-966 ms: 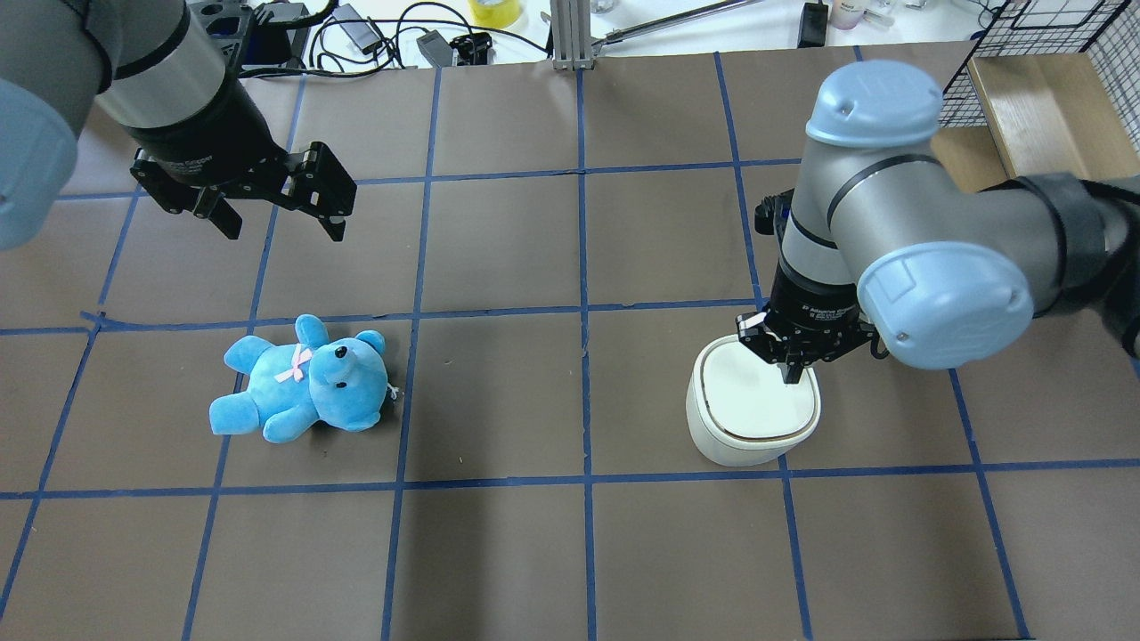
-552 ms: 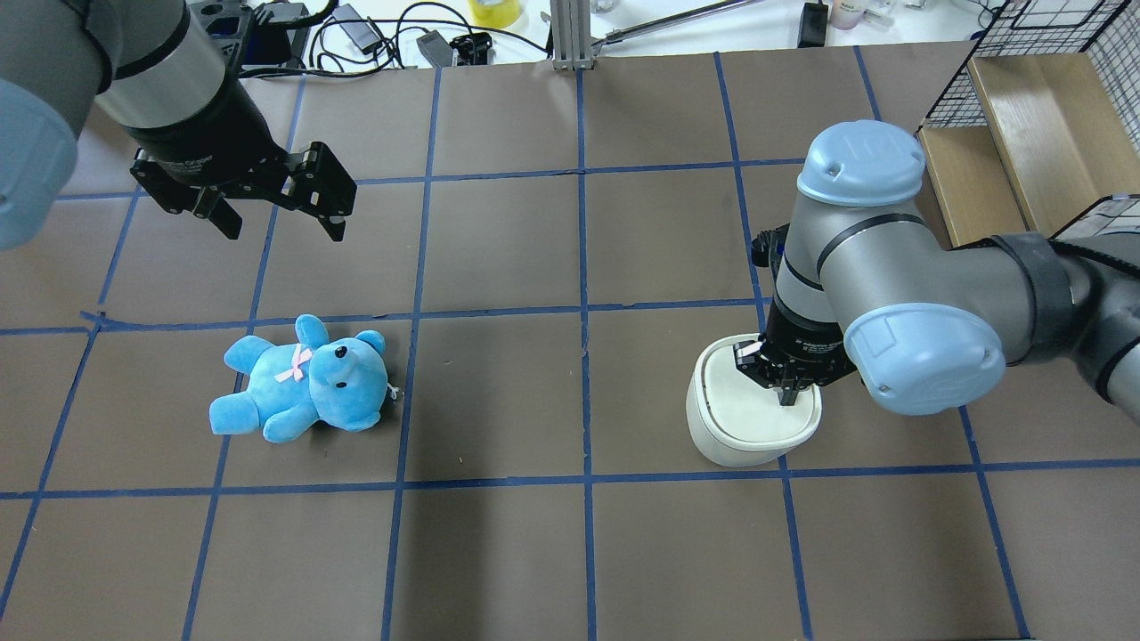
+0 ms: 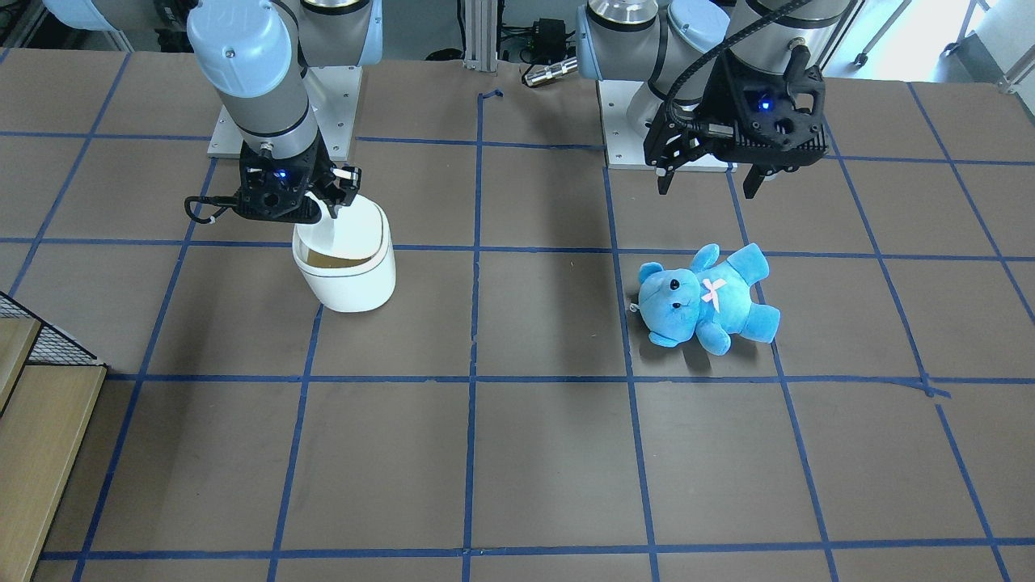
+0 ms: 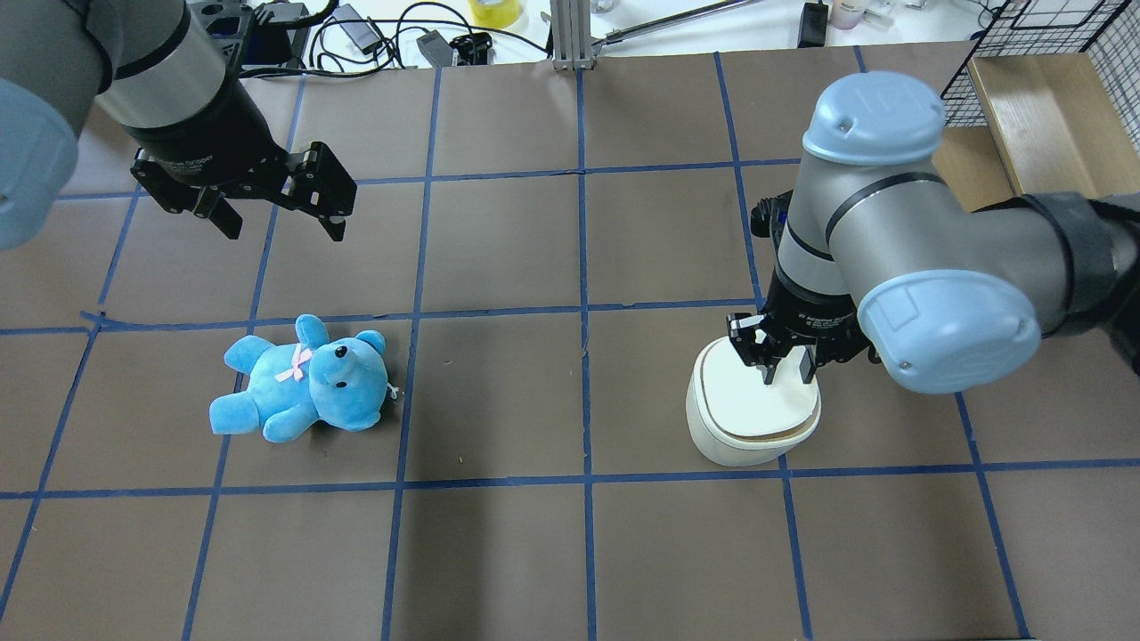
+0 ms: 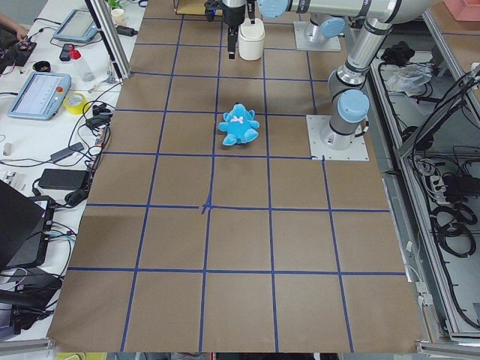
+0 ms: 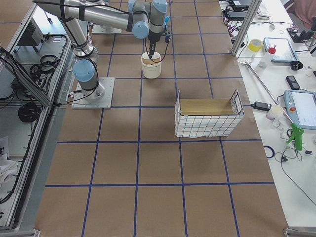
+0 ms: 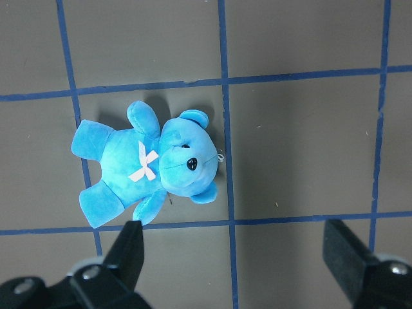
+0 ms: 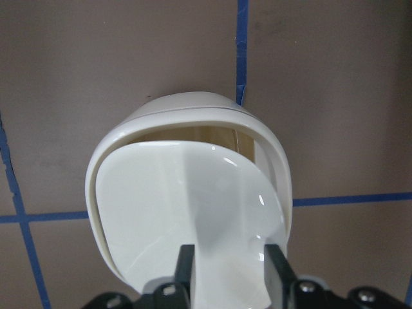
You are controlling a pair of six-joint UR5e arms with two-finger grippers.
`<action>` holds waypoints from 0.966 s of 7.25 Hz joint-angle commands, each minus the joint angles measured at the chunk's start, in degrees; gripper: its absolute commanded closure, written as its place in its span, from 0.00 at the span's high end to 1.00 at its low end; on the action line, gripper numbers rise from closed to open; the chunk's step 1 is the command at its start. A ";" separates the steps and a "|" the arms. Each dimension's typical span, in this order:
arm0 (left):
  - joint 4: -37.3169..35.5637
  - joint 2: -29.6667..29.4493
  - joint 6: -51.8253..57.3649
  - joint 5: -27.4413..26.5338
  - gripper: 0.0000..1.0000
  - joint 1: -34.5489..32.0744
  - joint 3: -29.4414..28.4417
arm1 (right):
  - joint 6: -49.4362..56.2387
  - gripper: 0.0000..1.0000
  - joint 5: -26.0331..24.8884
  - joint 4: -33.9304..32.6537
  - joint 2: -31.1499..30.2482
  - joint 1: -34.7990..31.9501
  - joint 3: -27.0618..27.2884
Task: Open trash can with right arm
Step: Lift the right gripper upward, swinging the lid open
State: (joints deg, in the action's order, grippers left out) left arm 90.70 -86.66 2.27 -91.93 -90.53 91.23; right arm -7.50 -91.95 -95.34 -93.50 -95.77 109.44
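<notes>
The white trash can stands on the table's right half; it also shows in the front view. Its lid is tilted up off the rim, and the tan inside shows in a gap on the side away from the robot. In the right wrist view the lid slopes up toward the camera over the rim. My right gripper hangs over the lid's robot-side edge, its fingers slightly parted and holding nothing. My left gripper is wide open and empty, high over the blue teddy bear.
The teddy bear lies on its back on the left half of the table. A wire basket with a wooden floor stands beyond the can at the table's right end. Cables and tools lie along the far edge.
My right gripper pressed down on the closed lid, then rose. Its fingers have parted, and the lid has tilted up, showing a tan gap. The left arm has not moved.
</notes>
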 commanded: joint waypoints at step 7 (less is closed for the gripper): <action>0.00 0.00 0.02 0.00 1.00 0.00 0.00 | 0.29 1.00 1.08 8.07 0.42 -0.29 -19.88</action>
State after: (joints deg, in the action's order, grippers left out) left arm 90.70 -86.66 2.28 -91.93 -90.53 91.23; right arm -7.29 -90.43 -86.07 -93.11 -96.11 89.75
